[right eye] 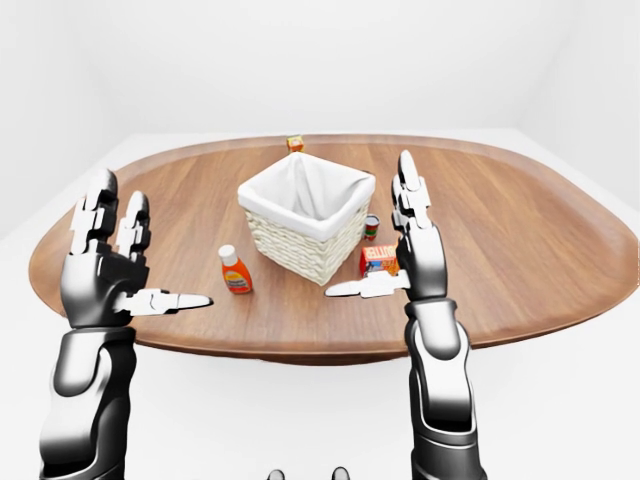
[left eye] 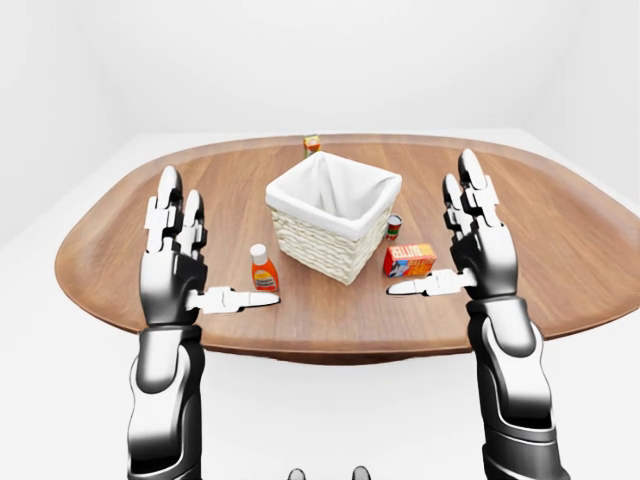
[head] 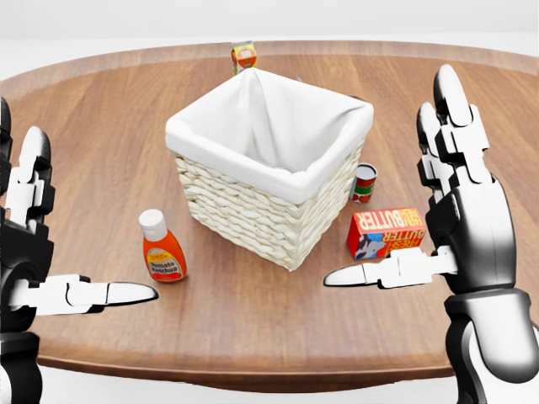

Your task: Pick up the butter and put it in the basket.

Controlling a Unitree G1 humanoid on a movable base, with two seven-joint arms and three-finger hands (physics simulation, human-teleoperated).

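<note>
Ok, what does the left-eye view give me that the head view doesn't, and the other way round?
Only the left-eye view shows both forearms full length, the whole oval wooden table and the white room. Only the head view makes the BUTTER lettering on the red and orange butter box readable. Both share the white-lined wicker basket, orange ketchup bottle, small red can, and the open left robot hand and right robot hand.

worktop (head: 101, 126): smooth brown wood, faint sheen
basket (head: 253, 220): rough pale wicker, matt white cloth lining
butter (head: 386, 232): printed cardboard box
right hand (head: 459, 219): smooth plastic
ketchup bottle (head: 162, 250): glossy plastic
</note>
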